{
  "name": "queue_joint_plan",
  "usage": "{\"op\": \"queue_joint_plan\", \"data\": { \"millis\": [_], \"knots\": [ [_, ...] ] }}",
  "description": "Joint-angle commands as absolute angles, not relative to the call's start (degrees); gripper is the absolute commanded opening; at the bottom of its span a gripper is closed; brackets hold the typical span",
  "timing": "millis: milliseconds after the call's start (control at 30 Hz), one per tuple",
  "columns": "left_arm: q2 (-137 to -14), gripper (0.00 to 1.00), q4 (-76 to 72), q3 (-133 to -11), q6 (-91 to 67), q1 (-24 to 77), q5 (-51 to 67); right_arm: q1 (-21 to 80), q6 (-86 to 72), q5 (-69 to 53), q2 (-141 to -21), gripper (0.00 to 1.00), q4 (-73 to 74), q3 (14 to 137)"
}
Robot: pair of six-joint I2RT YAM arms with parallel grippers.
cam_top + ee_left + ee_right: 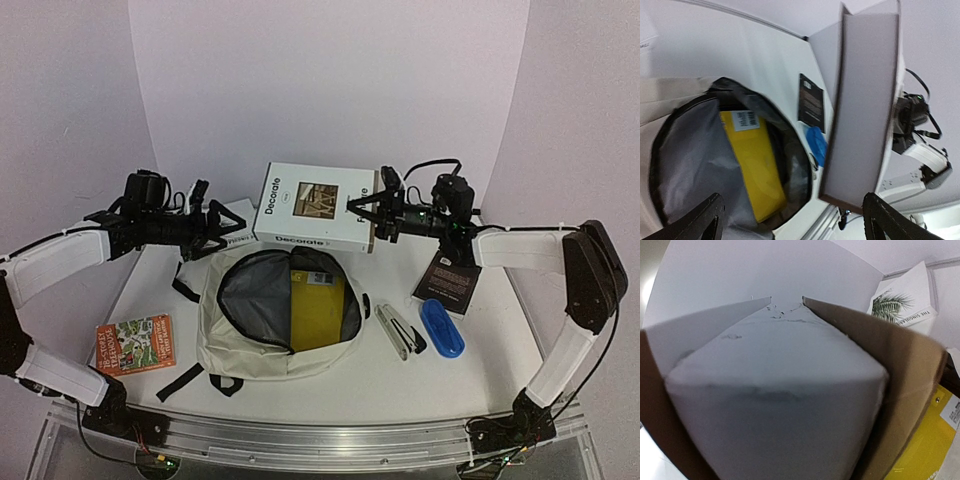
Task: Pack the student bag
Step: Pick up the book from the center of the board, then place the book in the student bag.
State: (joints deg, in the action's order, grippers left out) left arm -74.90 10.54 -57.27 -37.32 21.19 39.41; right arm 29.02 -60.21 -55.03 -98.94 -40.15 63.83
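The top camera looks down from above the near edge of the table (400, 385) and takes in all of it to the far edge. The left wrist camera, rolled sideways, looks rightward over the open bag (685, 150). The right wrist camera sits hard against the Decorate book (775, 390), which all three views share.

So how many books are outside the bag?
4: Decorate book in the right hand, white book by the left hand, colourful book front-left, black book right. Others may be hidden.
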Motion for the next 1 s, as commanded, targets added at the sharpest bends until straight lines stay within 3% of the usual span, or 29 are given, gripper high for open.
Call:
{"op": "queue_joint_plan", "data": {
  "millis": [0,333,567,967],
  "knots": [
    [-74.3,0.95,28.0,-55.9,-32.8,20.1,26.8,27.8,-60.3,-55.8,-92.3,0.22,-41.8,61.2],
    [-79.6,0.88,28.9,-54.4,-35.2,20.1,24.8,27.7,-46.9,-50.1,-85.8,0.22,-17.7,59.2],
    [-84.5,0.86,26.6,-55.1,-35.4,20.1,26.4,27.7,-42.3,-45.8,-85.5,0.23,-9.8,58.7],
    [-89.5,0.56,18.5,-55.1,-39.7,20.1,33.9,27.7,-35.1,-37.2,-88.7,0.23,4.2,62.1]
  ]
}}
